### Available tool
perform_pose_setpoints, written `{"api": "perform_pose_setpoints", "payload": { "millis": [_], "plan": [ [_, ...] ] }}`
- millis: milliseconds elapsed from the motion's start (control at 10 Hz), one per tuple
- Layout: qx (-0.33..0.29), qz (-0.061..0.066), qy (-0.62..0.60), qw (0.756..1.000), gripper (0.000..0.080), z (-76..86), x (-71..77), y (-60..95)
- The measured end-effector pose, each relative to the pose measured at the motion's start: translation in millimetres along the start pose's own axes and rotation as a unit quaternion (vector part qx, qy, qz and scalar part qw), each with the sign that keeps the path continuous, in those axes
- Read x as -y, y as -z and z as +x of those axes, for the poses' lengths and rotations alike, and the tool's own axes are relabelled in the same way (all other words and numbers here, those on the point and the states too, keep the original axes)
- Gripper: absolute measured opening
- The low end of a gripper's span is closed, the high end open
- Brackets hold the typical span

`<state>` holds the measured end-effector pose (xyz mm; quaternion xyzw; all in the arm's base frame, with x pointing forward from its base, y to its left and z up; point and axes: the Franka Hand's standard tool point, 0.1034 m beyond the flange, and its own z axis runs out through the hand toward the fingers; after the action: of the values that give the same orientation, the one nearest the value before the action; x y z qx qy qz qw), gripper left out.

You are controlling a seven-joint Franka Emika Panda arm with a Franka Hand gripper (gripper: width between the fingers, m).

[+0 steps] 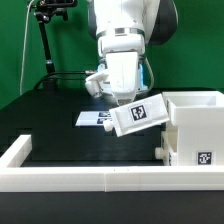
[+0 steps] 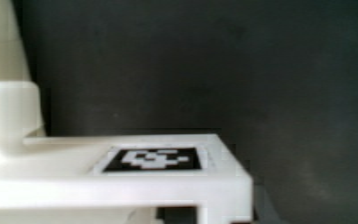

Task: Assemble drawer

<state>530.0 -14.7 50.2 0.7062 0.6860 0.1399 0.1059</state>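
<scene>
While the tray (image 1: 140,113) is held tilted above the table (image 1: 50,130), just beside the hollow box (image 1: 196,125), the gripper (image 1: 122,100) jaws are judged closed on it, though the fingertips are hidden; if the tilt is not corrected, its corner could be jammed against the box rim

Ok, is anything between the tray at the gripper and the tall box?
Nothing visible. The tray hangs tilted in the gripper close beside the tall box, the box's knob jutting out under the gap. The marker board lies behind, off that line.
</scene>
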Motion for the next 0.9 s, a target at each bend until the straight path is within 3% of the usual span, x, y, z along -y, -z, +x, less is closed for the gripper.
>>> {"api": "perform_pose_setpoints", "payload": {
  "millis": [300, 600, 800, 900],
  "plan": [
    [-0.001, 0.003, -0.018, 1.000, 0.0044, 5.7, 0.2, -0.9],
    [0.017, 0.000, -0.080, 0.997, 0.0044, 25.3, -1.7, 1.4],
    [0.044, 0.015, -0.073, 0.996, 0.0044, 15.2, 1.2, 0.4],
    [0.044, 0.015, -0.075, 0.996, 0.0044, 13.9, 1.6, 0.1]
  ]
}}
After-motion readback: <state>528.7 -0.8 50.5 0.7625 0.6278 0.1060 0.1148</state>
